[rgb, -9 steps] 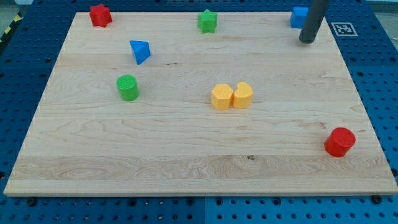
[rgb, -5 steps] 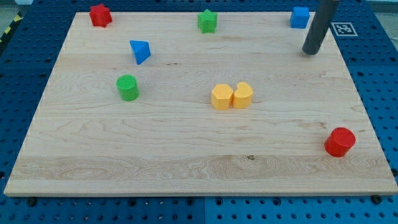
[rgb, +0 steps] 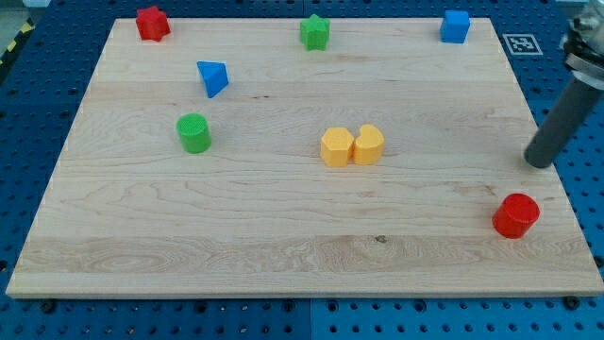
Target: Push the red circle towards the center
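Note:
The red circle [rgb: 515, 215] is a short red cylinder near the board's right edge, low in the view. My tip [rgb: 538, 163] is the lower end of the dark rod at the board's right edge, just above and slightly right of the red circle, apart from it. Two yellow blocks [rgb: 352, 146] sit touching side by side near the board's centre.
A green cylinder [rgb: 193, 132] and a blue triangle [rgb: 213, 77] lie at the left. A red block [rgb: 151, 23], a green block [rgb: 314, 32] and a blue square block [rgb: 455, 26] line the top edge. The wooden board [rgb: 283, 246] lies on a blue pegboard.
My tip has moved from beside the blue square at the top right down along the right edge to just above the red circle. No block has moved.

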Controlling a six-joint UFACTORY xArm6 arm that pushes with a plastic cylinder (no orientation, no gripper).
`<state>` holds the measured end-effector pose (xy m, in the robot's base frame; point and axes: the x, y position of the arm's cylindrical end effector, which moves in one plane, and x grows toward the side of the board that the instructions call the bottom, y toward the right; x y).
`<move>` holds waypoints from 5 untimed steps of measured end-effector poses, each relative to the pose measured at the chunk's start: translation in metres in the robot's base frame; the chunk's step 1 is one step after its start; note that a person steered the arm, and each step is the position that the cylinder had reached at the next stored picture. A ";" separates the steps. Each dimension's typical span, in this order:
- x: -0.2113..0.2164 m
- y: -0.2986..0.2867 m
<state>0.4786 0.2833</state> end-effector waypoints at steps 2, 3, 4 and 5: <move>0.065 0.006; 0.089 -0.001; 0.081 -0.025; 0.074 -0.032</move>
<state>0.5526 0.2513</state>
